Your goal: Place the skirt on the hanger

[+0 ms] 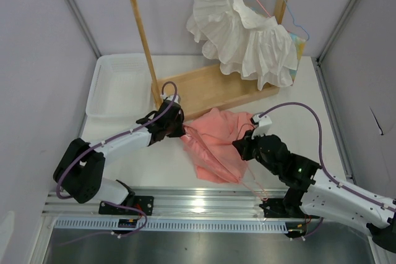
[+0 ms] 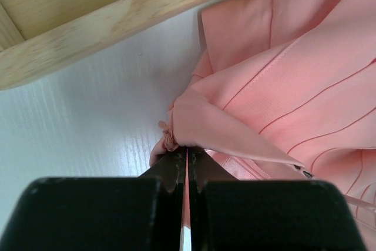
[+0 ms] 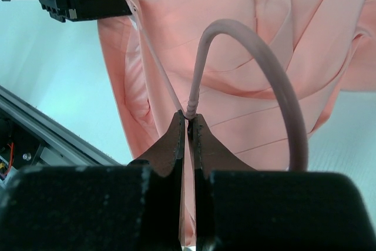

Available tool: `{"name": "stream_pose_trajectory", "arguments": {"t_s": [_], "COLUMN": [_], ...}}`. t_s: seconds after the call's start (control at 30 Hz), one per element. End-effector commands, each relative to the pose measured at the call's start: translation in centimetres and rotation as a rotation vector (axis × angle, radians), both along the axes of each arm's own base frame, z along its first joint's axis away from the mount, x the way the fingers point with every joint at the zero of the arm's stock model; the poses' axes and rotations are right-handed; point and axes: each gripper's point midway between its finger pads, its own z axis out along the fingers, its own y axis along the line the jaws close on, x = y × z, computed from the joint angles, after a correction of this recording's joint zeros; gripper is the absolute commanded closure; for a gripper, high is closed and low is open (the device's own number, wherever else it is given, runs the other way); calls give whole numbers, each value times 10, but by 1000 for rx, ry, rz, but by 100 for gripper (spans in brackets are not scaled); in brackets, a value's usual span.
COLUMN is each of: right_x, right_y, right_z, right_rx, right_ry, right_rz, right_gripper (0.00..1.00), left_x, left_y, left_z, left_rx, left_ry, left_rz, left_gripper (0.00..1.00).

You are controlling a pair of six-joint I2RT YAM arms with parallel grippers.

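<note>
Top external shows a white tray (image 1: 117, 85) at the far left, beside the wooden rack (image 1: 204, 88). The skirt (image 1: 213, 143) lies crumpled on the table (image 1: 291, 128) between the arms, which reach inward, and it hides part of the hanger (image 3: 232, 26). The left gripper (image 2: 187, 156) pinches the skirt's bunched edge. The right gripper (image 3: 189, 123) is clamped on the hanger's hook.

The left claw (image 2: 187, 158) and the right claw (image 3: 189, 123) are both pinched closed, angled inward toward each other.
</note>
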Motion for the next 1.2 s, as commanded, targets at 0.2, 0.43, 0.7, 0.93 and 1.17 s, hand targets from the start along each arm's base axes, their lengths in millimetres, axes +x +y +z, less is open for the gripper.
{"name": "stream_pose_trajectory", "arguments": {"t_s": [0.2,0.43,0.7,0.93,1.17], "right_x": [-3,-9,4,15,23], "right_y": [-4,1,-26,-30,-29], "right_z": [-1,3,4,4,2], "right_rx": [-75,-62,-138,-167,-171], "right_ry": [-12,-12,-33,-42,-69], "right_rz": [-3,35,-107,-181,-214], "right_gripper": [100,100,100,100,100], "left_x": [11,8,3,-19,-24], "left_y": [-10,-10,-17,-43,-49], "left_z": [34,36,46,69,65], "left_rx": [-46,-57,-87,-247,-375], "left_ry": [-94,-90,-99,-119,-91], "left_rz": [-69,-64,-114,-281,-306], "left_gripper": [100,100,100,100,100]}}
